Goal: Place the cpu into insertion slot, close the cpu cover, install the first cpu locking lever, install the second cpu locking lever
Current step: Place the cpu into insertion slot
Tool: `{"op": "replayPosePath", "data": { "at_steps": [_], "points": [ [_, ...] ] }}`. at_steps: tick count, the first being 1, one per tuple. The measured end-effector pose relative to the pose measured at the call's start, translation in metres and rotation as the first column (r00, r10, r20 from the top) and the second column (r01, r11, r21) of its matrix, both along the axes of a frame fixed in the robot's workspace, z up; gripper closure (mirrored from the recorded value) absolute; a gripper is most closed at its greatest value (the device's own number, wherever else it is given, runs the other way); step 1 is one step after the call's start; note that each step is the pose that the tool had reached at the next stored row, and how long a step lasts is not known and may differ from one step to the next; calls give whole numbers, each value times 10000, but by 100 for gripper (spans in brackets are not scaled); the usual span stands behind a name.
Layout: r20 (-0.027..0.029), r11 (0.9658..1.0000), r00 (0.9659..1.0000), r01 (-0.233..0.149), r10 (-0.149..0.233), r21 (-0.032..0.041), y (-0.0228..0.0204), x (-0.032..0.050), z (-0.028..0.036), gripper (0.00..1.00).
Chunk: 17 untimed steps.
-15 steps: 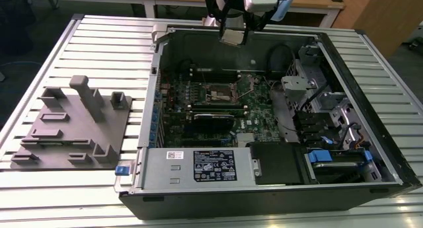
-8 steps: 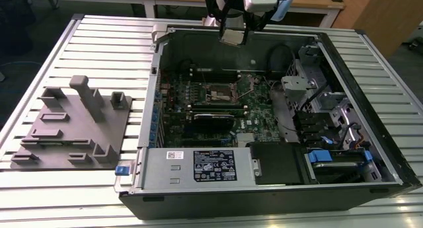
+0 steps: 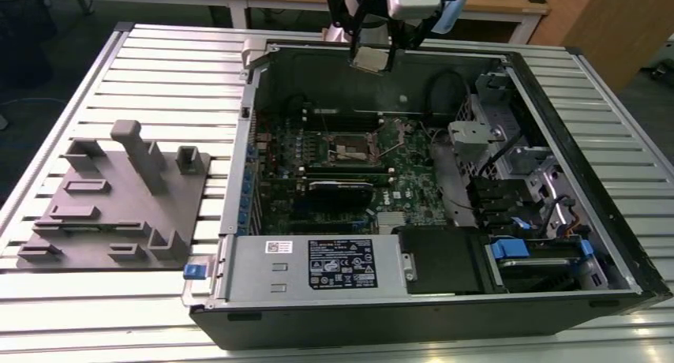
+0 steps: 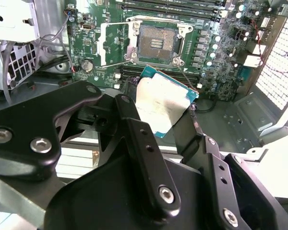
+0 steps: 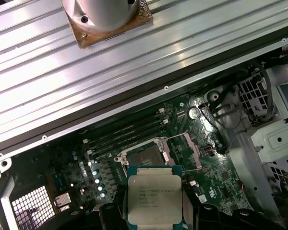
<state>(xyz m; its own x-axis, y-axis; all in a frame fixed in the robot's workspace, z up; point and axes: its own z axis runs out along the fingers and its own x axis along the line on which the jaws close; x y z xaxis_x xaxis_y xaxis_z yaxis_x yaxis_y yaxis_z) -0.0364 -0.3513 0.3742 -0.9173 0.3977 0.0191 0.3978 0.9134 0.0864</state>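
Dull silver metal cpu [image 5: 154,199], matt black tool [image 4: 158,109], ribbed aluminium table [image 3: 169,71]

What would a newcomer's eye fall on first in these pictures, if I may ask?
The tool grips the cpu by its edges, in the air above the open computer case. Below it, on the green motherboard, the insertion slot lies bare, its tan pin field showing. On the exterior view's left a grey fixture plate rests on the slatted metal table.

No readable print: the cpu [image 5: 154,197]; case label [image 3: 340,263]
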Motion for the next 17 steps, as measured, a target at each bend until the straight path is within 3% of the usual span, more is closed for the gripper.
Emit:
{"op": "replayPosePath", "data": {
  "at_steps": [7, 17],
  "points": [
    [1, 9986, 9986, 524, -524, -10, 0, 0, -9, 46],
    [1, 9910, 9910, 1339, -1339, -17, 0, 0, -13, 46]
  ]
}}
